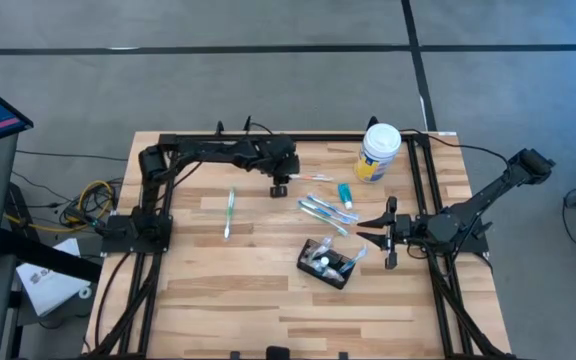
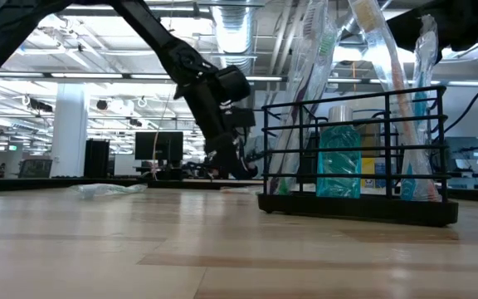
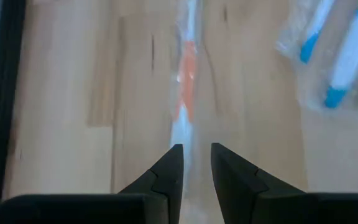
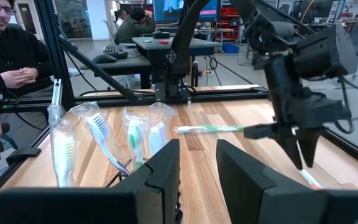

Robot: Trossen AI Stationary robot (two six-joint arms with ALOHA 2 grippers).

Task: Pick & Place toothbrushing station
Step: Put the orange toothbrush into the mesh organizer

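Wooden bench, grey floor around. Station, black wire, at about 5 o'clock of the bench centre, stocked with wrapped brushes and a teal bottle. Left hand at 12 o'clock, fingers slightly parted over an orange wrapped brush, gripping nothing. Right hand at 3 o'clock, just beside the station, narrowly open, empty. Tub at 1 o'clock; green brush at 10.

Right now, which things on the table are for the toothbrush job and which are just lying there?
For the job: small black wire holder; plastic-wrapped orange-handled toothbrush below the left gripper; pile of wrapped toothbrushes; right gripper, waiting nearby.
Probably just lying about: white-lidded yellow-labelled tub; yellow cables off the table.
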